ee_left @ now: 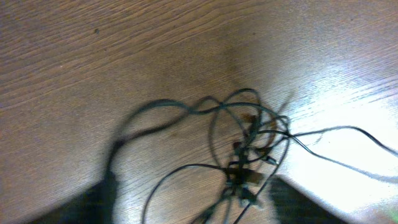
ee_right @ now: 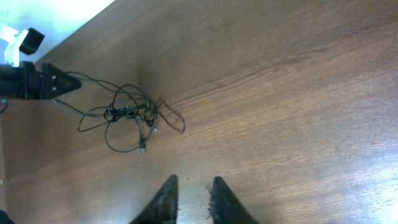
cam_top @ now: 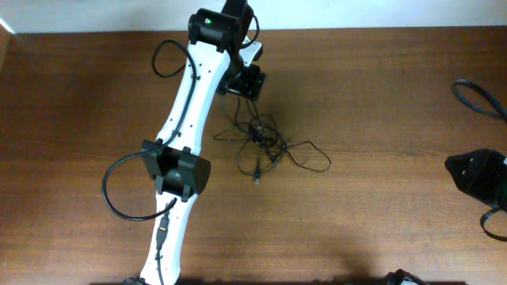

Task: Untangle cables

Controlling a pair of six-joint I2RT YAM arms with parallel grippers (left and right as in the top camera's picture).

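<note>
The left claw [cam_top: 245,82] hangs low over the far part of the worktop [cam_top: 380,95], its two fingers spread wide apart in the left wrist view, so it stands open. That view is blurred. One strand runs up to the finger on the picture's left [ee_left: 102,193], and whether it touches there cannot be told.

Just in front of this claw lie the cables [cam_top: 265,142]: thin black cords knotted into one loose tangle near the middle of the worktop. The knot is densest at its centre, and open loops spread out from it on all sides. One loop reaches toward the right arm's side. One cord runs out of the knot toward the near edge and ends in a small plug [cam_top: 256,180] flat on the wood.

The right claw [ee_right: 194,180] sits well apart from all this, at the right edge of the overhead view. Its fingertips stand a narrow gap apart with nothing between them — only bare wood below. From its own camera the tangle [ee_right: 130,115] shows far off, with the left claw [ee_right: 53,84] just beside it.
</note>
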